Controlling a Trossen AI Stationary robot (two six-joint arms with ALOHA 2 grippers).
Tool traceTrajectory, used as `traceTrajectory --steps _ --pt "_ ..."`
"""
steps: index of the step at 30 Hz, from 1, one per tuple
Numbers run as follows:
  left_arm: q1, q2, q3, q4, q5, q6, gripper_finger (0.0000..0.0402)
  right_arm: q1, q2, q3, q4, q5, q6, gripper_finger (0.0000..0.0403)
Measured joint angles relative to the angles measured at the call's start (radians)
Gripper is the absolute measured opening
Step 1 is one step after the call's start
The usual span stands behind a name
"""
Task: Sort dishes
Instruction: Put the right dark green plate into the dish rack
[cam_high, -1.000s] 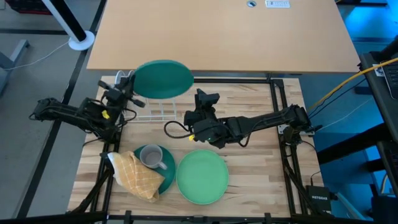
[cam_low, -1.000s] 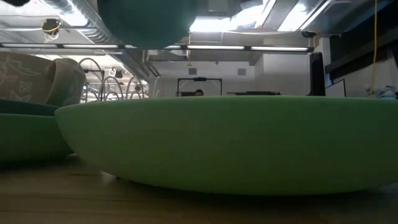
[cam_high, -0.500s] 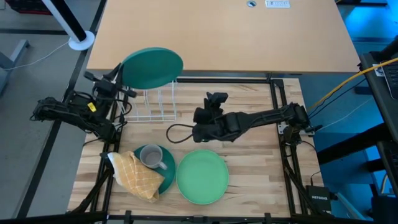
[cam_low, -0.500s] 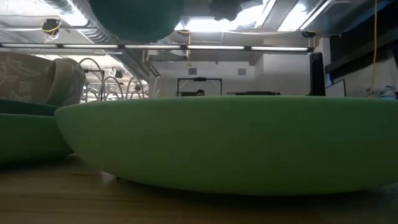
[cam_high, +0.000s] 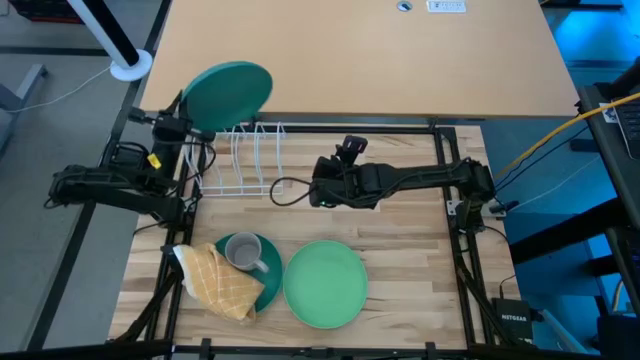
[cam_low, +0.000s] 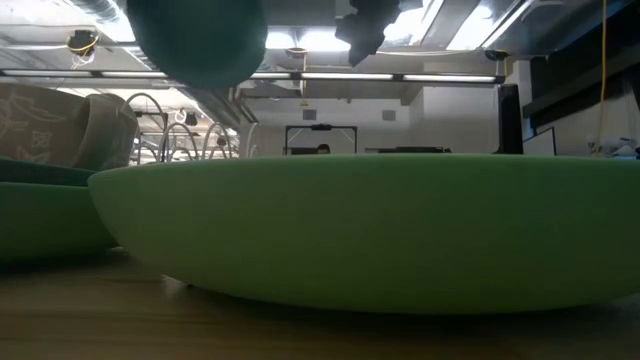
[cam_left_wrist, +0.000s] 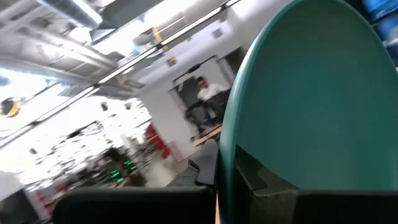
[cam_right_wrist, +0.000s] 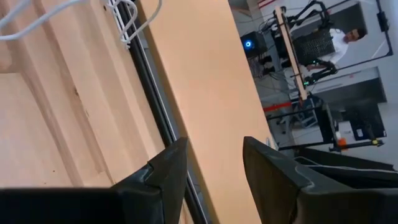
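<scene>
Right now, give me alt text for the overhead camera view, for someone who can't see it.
Seen from above, the left gripper holds a teal plate up beside a white wire rack at the table's far left. The right gripper is open and empty mid-table. Near the front lie a light green plate and a grey mug on another teal plate with a yellow cloth.

A teal plate at ten o'clock, a light green plate at six, a grey mug, a yellow checked cloth, a white wire rack.

Wooden table: plates, wire rack.
</scene>
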Motion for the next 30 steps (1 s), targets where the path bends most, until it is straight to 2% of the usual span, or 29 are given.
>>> traceTrajectory --steps 4,16,30 --pt "0.084 0.000 0.000 0.000 0.002 0.001 0.0001 -0.019 0.000 0.000 0.001 -0.007 0.000 0.0159" --pt "0.281 0.001 0.000 0.000 0.010 -0.002 0.0000 -0.088 0.000 0.000 0.039 -0.139 -0.001 0.0159" --pt "0.367 0.055 0.000 -0.045 -0.024 -0.058 0.0000 -0.156 0.002 -0.129 0.169 -0.235 -0.012 0.0159"
